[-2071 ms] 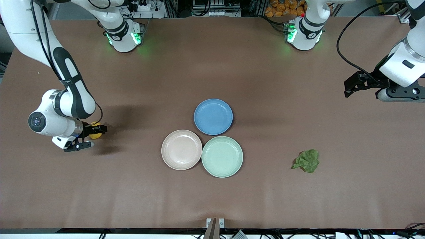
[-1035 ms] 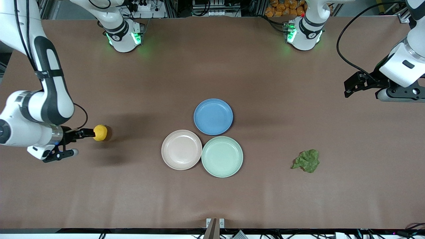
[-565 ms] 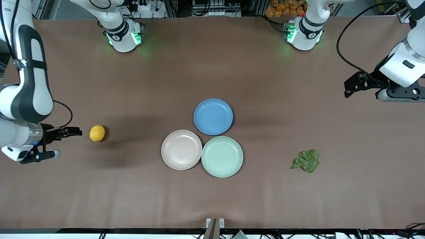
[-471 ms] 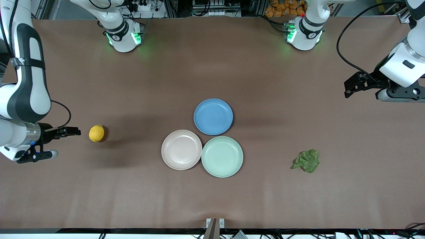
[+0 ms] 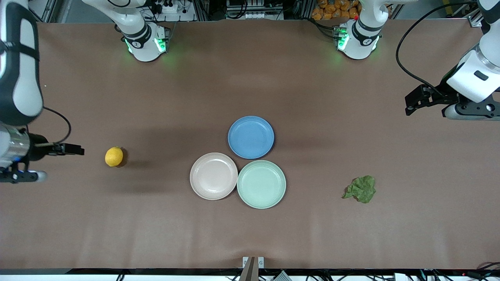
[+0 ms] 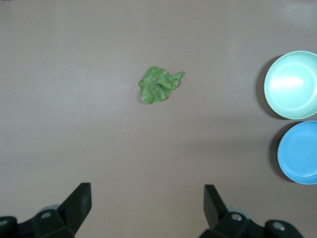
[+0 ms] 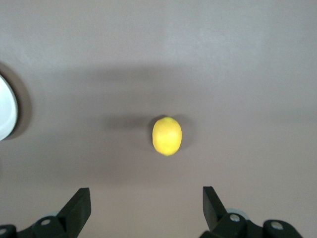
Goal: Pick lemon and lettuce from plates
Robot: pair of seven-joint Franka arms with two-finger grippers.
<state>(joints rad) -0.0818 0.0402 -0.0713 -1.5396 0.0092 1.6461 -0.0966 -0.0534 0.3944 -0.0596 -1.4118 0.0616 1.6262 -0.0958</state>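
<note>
The lemon (image 5: 114, 156) lies on the bare table toward the right arm's end; it also shows in the right wrist view (image 7: 167, 135). My right gripper (image 5: 80, 150) is open and empty, apart from the lemon, toward the table's end (image 7: 146, 194). The lettuce (image 5: 360, 189) lies on the table toward the left arm's end, and shows in the left wrist view (image 6: 157, 85). My left gripper (image 5: 410, 103) is open and empty, up over the table's end (image 6: 147, 191). The beige-pink plate (image 5: 213, 176) and the mint green plate (image 5: 261, 184) sit side by side mid-table, both empty.
A blue plate (image 5: 250, 137), also empty, touches the two plates and lies farther from the front camera. The mint plate (image 6: 291, 84) and the blue plate (image 6: 299, 152) show in the left wrist view. The beige-pink plate's rim (image 7: 6, 115) shows in the right wrist view.
My right gripper has let go of the lemon and drawn back from it toward the table's end. The lemon now rests on the table. The left arm has not moved.
</note>
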